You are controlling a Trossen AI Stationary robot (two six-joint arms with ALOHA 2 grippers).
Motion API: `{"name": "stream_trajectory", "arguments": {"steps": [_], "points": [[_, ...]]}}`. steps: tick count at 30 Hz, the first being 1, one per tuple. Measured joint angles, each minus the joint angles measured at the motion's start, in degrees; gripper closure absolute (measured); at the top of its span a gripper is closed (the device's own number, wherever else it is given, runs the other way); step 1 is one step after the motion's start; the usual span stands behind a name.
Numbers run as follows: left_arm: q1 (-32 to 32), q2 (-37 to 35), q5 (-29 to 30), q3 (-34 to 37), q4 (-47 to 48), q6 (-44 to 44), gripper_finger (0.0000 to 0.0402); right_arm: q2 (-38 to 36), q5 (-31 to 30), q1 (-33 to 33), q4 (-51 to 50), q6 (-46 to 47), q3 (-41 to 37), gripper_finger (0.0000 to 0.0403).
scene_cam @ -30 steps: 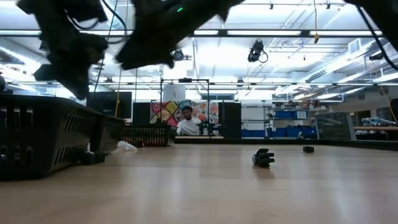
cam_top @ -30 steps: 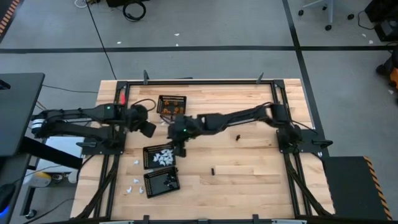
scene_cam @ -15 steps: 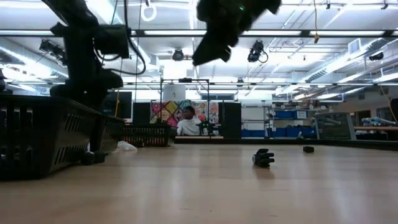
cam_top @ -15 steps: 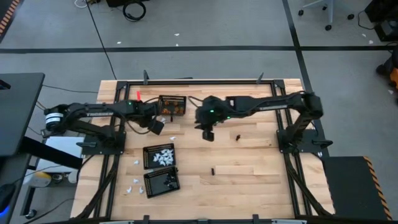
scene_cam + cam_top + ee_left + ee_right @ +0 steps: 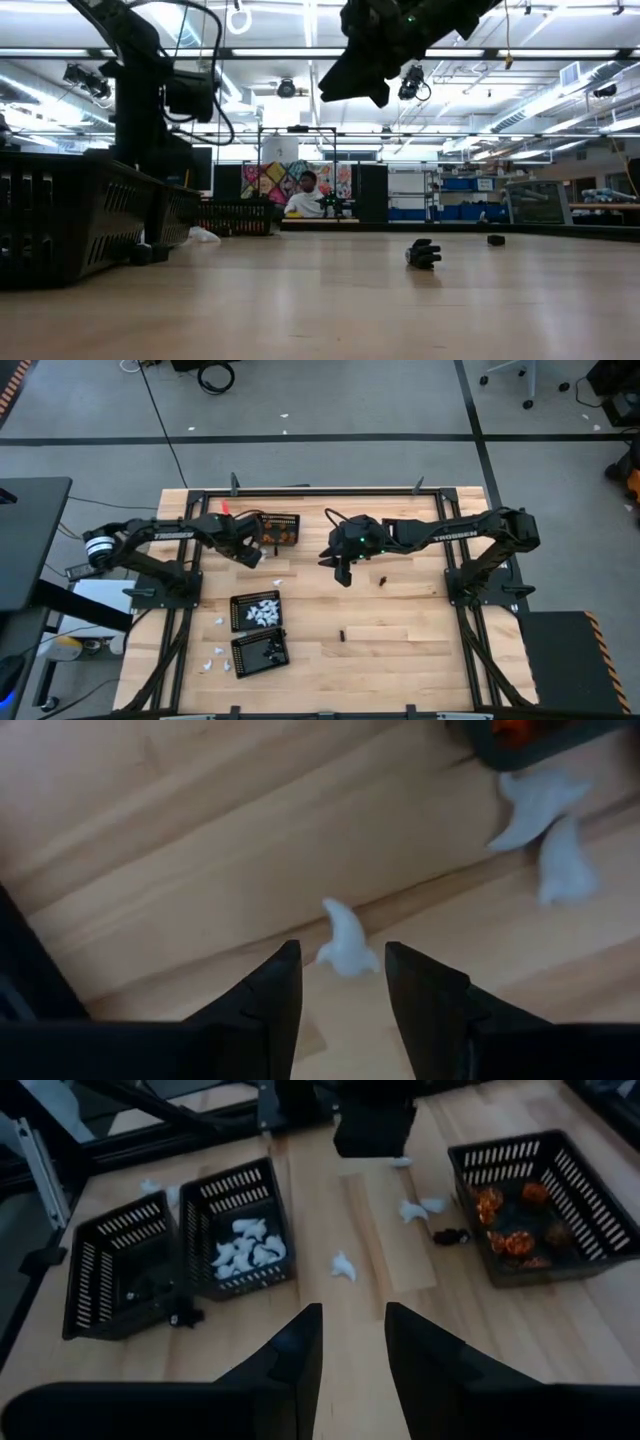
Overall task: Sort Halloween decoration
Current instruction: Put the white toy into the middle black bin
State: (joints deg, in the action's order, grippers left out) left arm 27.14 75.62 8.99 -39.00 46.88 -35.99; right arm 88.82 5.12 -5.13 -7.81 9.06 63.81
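Two hands aloft: left hand [image 5: 340, 982] open above white piece [image 5: 346, 938].

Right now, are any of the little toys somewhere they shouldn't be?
Yes. Several white ghost pieces lie loose on the table: one between the baskets, two beside the orange-piece basket, more outside the white-piece basket. A black piece sits loose too.
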Motion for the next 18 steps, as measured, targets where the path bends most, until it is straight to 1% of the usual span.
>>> {"name": "stream_trajectory", "arguments": {"steps": [3,11,15,18], "points": [[0.9,2.2,-1.7,0.0,-0.4,3.0,0.0248,0.0,-0.6,-0.2,0.6,0.0,0.0,0.0286],[-0.1,8.2,-2.2,-0.1,-4.0,5.7,0.0248,0.0,-0.9,-0.4,1.6,0.8,0.0,0.0286],[-0.8,9.7,-2.1,-0.4,-3.5,6.7,0.0250,0.0,-0.9,-0.6,1.7,1.1,0.0,0.0286],[-1.4,10.0,-2.0,-0.3,-3.3,6.9,0.0263,0.0,-1.0,-0.5,1.8,1.0,0.0,0.0286]]}}
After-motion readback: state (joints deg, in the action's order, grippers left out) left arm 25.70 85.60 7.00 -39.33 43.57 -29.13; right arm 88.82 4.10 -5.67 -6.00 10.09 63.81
